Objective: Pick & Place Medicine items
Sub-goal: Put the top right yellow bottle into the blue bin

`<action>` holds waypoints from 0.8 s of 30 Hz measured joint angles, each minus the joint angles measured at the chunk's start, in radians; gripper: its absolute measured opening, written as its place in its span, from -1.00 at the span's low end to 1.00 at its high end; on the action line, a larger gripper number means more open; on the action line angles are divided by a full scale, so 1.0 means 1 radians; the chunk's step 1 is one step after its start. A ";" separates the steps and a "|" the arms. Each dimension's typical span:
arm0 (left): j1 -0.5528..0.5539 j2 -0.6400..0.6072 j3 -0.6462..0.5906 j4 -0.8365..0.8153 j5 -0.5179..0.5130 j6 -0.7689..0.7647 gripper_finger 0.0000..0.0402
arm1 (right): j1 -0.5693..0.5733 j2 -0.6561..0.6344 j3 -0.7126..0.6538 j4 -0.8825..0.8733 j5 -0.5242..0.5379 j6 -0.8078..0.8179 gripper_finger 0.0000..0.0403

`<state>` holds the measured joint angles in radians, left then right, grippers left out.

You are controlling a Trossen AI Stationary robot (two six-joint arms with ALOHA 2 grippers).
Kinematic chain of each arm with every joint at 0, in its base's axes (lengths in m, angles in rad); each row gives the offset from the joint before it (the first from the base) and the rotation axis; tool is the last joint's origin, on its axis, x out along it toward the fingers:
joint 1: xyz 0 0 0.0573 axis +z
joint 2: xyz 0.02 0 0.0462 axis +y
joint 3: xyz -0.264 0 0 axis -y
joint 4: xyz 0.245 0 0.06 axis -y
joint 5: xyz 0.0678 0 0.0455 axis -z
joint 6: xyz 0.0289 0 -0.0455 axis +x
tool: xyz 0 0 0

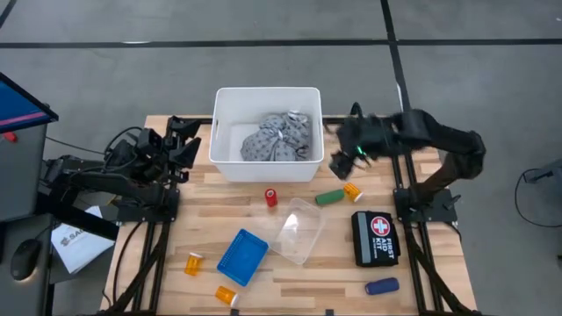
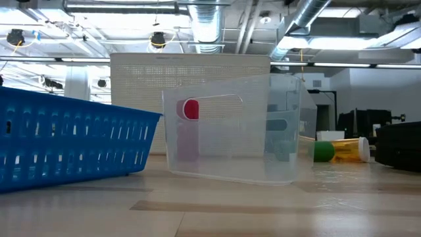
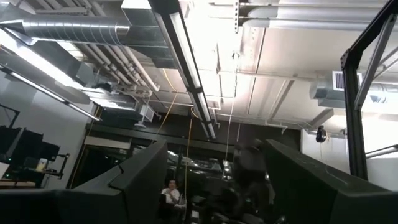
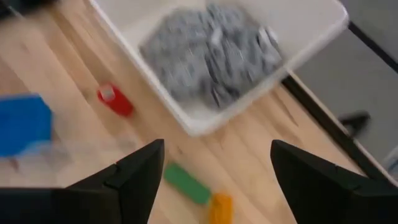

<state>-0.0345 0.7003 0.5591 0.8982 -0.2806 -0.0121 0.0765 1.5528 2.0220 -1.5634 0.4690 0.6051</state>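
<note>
The grey patterned cloth bundle (image 1: 277, 137) lies inside the white bin (image 1: 226, 167) at the table's far middle; it also shows in the right wrist view (image 4: 211, 53). A red cylinder (image 1: 271, 197), a green cylinder (image 1: 329, 197) and an orange pill bottle (image 1: 352, 190) lie on the wood in front of the bin. Two more orange bottles (image 1: 193, 262) (image 1: 226, 296) lie near the front left, a dark-blue cylinder (image 1: 382, 286) at the front right. My right gripper (image 1: 338, 154) hangs open and empty beside the bin's right wall, above the green cylinder (image 4: 186, 182). My left gripper (image 1: 180, 145) waits left of the bin, open and empty.
A blue basket (image 1: 242, 256) and a clear plastic container (image 1: 294, 230) lie at the table's middle front. A black first-aid pouch (image 1: 376, 237) lies at the right. Papers (image 1: 75, 241) lie off the table's left edge. A person (image 3: 169, 194) sits far off in the room.
</note>
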 joint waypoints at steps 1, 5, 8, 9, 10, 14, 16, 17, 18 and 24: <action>0.000 0.000 0.000 0.000 0.000 -0.004 0.29 | 0.041 -0.007 -0.009 -0.009 0.019 0.046 0.44; -0.020 0.000 0.000 -0.017 0.000 -0.021 0.29 | 0.187 -0.074 -0.138 0.006 0.026 0.248 0.44; -0.047 0.000 0.000 -0.049 0.000 -0.022 0.29 | 0.276 -0.134 -0.307 0.002 0.009 0.419 0.44; -0.058 0.000 0.000 -0.058 -0.001 -0.022 0.29 | 0.301 -0.156 -0.373 0.018 0.004 0.483 0.44; -0.069 0.000 0.000 -0.067 -0.003 -0.022 0.29 | 0.321 -0.179 -0.440 0.032 -0.008 0.542 0.44; -0.102 0.000 0.000 -0.098 -0.011 -0.022 0.29 | 0.364 -0.252 -0.715 0.077 -0.085 0.751 0.44; -0.115 0.000 0.000 -0.098 -0.012 -0.022 0.29 | 0.349 -0.295 -0.839 0.149 -0.115 0.789 0.44; -0.119 0.000 0.000 -0.098 -0.012 -0.022 0.29 | 0.334 -0.315 -0.890 0.204 -0.131 0.790 0.44; -0.123 0.000 0.000 -0.098 -0.013 -0.025 0.29 | 0.316 -0.330 -0.938 0.256 -0.149 0.782 0.44; -0.124 0.000 0.000 -0.098 -0.035 -0.077 0.29 | 0.139 -0.350 -1.102 0.367 -0.242 0.603 0.44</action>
<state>-0.1581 0.7006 0.5591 0.7998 -0.3152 -0.0888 0.2155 1.2030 0.9203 -1.1969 0.2273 1.2085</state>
